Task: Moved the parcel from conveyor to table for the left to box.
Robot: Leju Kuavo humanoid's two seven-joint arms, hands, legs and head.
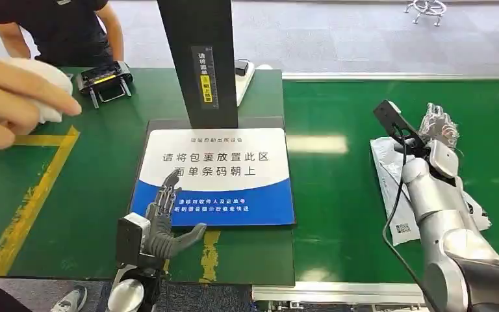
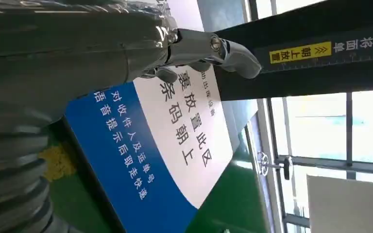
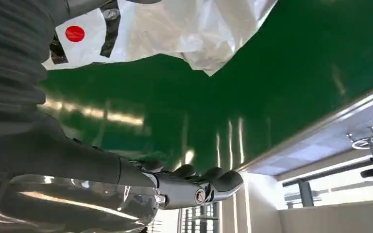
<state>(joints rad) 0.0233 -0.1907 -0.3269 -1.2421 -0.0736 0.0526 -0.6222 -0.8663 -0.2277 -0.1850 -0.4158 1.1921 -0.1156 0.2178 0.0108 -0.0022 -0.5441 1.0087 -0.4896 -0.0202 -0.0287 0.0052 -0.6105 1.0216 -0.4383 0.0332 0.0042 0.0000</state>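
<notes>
A white plastic parcel (image 1: 388,170) lies flat on the green conveyor belt (image 1: 338,195) at the right. My right hand (image 1: 438,125) hovers over its far end with fingers stretched out and nothing in them. In the right wrist view the parcel (image 3: 184,29) sits under the wrist, behind the hand (image 3: 184,187), which reaches out over bare belt. My left hand (image 1: 169,214) is spread open over the near edge of the blue-and-white placement sign (image 1: 234,162) on the table. The left wrist view shows that hand (image 2: 199,48) above the sign (image 2: 175,141).
A black post (image 1: 198,58) rises behind the sign. A black handheld scanner (image 1: 104,81) lies at the table's back left. A person's hand (image 1: 6,104) holding something white reaches in from the left, and another person stands behind the table. Yellow tape (image 1: 32,195) marks the table's left part.
</notes>
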